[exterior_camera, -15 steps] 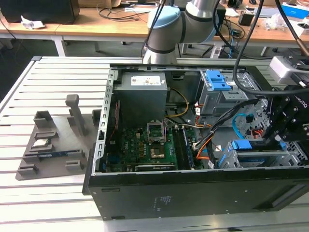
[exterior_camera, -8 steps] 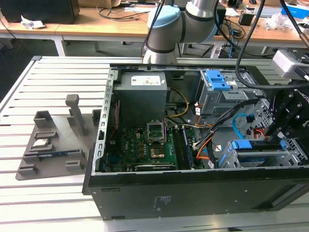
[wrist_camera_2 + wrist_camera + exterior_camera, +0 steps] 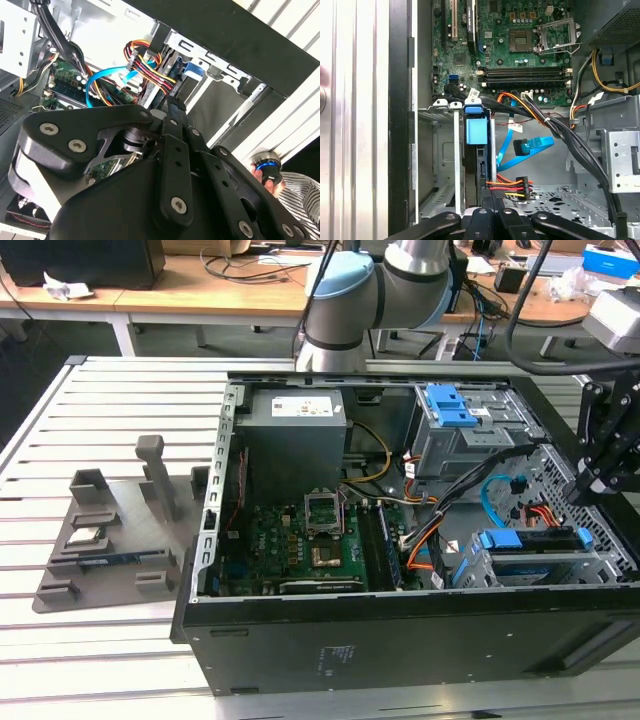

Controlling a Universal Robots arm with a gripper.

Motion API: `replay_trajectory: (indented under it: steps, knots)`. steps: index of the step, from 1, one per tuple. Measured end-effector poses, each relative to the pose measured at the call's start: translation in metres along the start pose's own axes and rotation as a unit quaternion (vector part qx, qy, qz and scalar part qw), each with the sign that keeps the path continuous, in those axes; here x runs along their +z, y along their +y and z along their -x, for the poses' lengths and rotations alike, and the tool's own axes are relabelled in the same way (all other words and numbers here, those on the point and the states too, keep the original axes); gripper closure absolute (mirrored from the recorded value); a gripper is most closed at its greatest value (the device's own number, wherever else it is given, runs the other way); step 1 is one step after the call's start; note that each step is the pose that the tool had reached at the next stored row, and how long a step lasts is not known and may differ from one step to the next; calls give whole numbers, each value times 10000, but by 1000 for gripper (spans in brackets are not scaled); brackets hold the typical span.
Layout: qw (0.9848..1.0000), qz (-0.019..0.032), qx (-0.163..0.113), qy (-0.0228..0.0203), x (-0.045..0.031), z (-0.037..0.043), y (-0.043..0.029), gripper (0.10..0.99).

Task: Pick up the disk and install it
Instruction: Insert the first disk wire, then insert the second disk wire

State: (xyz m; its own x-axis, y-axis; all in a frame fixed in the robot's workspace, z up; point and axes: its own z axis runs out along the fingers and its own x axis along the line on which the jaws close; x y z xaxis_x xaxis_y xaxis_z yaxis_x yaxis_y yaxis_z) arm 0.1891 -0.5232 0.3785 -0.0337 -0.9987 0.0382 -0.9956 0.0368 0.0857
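The disk (image 3: 530,540) sits on edge in the lower grey drive cage, at the near corner of the open computer case on the exterior view's right. Its blue carrier (image 3: 474,131) faces the motherboard, and its dark edge runs back toward my fingers. My gripper (image 3: 575,495) hovers just above the disk's outer end, by the case wall. In the first wrist view my gripper (image 3: 492,215) has its fingertips pressed together right at the end of the disk. In the second wrist view my gripper (image 3: 172,107) points at the same slot, by the blue carrier (image 3: 191,68). The jaws are shut with nothing visibly between them.
A red, yellow and orange power plug (image 3: 512,182) lies beside the disk, and a blue data cable (image 3: 530,145) loops nearby. Another drive cage with a blue latch (image 3: 450,405) stands behind. A grey fixture (image 3: 110,540) rests on the slatted table. A person's hand (image 3: 267,172) is beyond the case.
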Motion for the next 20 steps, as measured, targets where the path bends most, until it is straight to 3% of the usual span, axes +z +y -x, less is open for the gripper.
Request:
replay_trajectory:
  steps: [8, 20]
  knots:
    - [10000, 0, 0, 0, -125, 15, 11, 980]
    - [10000, 0, 0, 0, -128, 15, 11, 980]
